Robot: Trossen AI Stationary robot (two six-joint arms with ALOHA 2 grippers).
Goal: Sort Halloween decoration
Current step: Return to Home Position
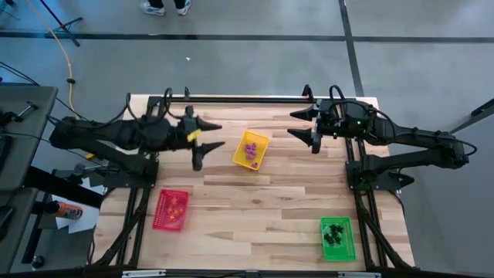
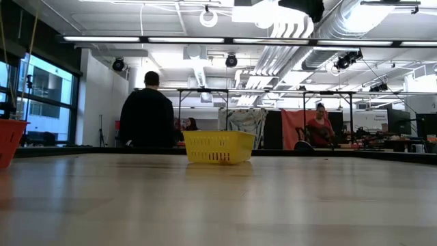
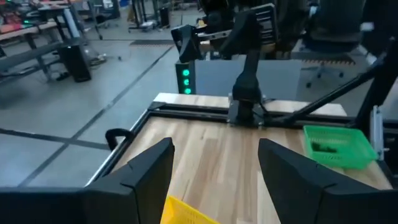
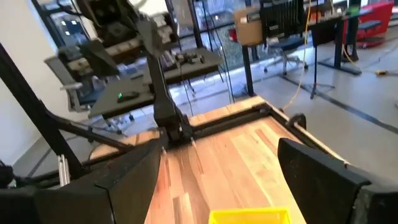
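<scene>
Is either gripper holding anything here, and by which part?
Nothing is held. The left gripper and right gripper are both open and empty, either side of the yellow tray.

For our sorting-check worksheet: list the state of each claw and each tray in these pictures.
left claw: open, empty
right claw: open, empty
yellow tray: holds purple trinkets
red tray: holds orange trinkets
green tray: holds black trinkets
</scene>
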